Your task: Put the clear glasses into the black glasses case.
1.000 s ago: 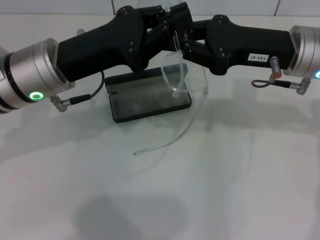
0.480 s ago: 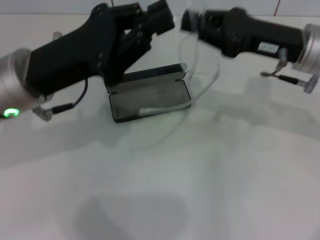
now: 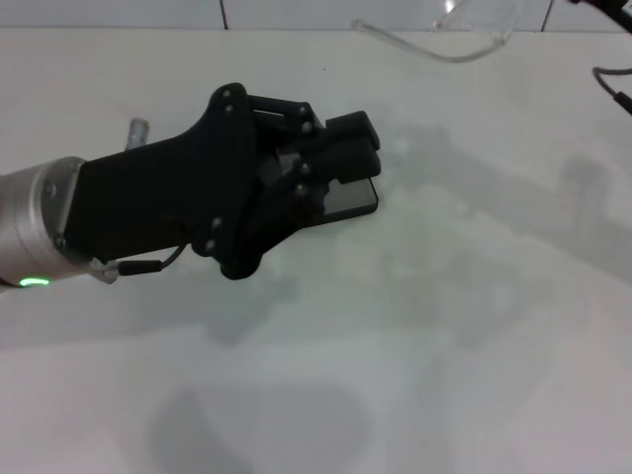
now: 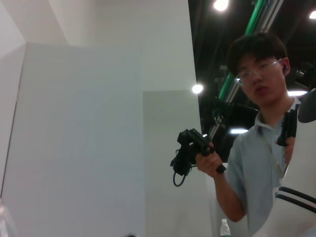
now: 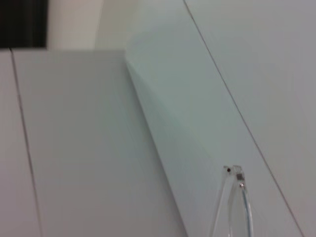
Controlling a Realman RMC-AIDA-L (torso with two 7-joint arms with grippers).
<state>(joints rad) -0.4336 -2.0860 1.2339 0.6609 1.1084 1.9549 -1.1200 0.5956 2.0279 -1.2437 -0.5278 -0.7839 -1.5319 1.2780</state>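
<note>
While the big black left gripper [image 3: 341,158] hangs high over the white table [image 3: 415,355], it covers nearly all of the black rectangular hard glasses case [image 3: 357,196], of which only the near right corner, with a strip of shiny dark surface, shows past the fingers. The gripper's silver wrist cuff with a green light lies out to the left of the case, nearer the robot. Its fingers [image 3: 354,130] sit bunched over the case's far right part, but whether the jaws stand apart or together cannot be told; they do not touch the case.

The fully transparent, colourless plastic wraparound glasses [image 3: 479,30] are well apart from the case, beyond it and to its right, at the top edge of the head view. One long thin clear arm trails from them toward the left, on the far side of the case. They are cut off by the picture's edge, so what carries them is not seen. The right wrist view shows a hinged clear end of the glasses [image 5: 236,197] against pale wall panels.

The right gripper itself is mostly out of sight; only a bit of its black body and a thin grey cable [image 3: 614,84] show, far to the right of the case.
</note>
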